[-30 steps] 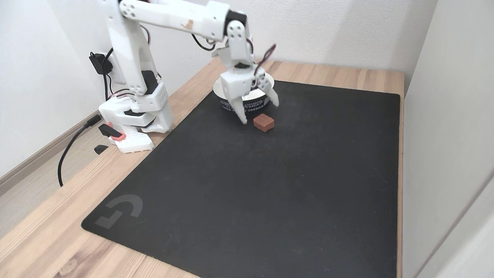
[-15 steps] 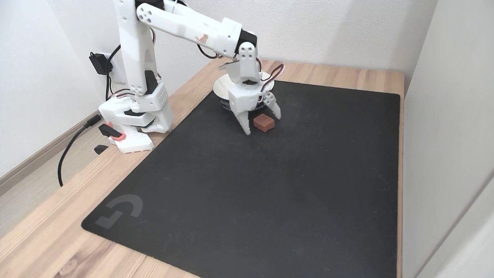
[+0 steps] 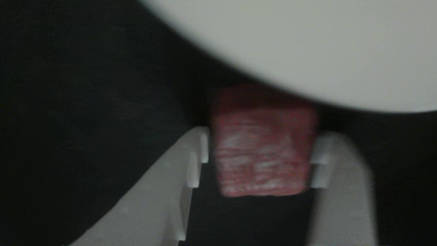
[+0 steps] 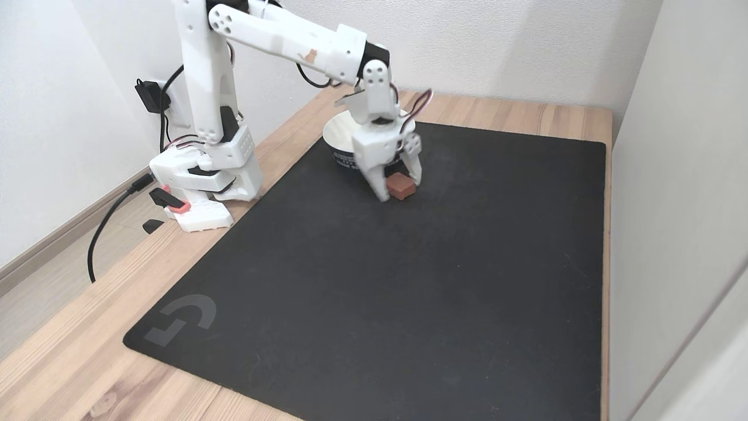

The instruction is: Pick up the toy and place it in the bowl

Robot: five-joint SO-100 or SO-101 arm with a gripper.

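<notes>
Toy blurred between end effector fingers

Bowl stands just behind the claw; black mat in front and right is left unobstructed.

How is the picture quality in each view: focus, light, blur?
Other view: dim and soft throughout; the toy between the gripper fingers is smeared, and the bowl is a pale featureless blur. Fixed view: sharp and evenly lit with soft shadows; toy, bowl and black mat read clearly, no glare.
</notes>
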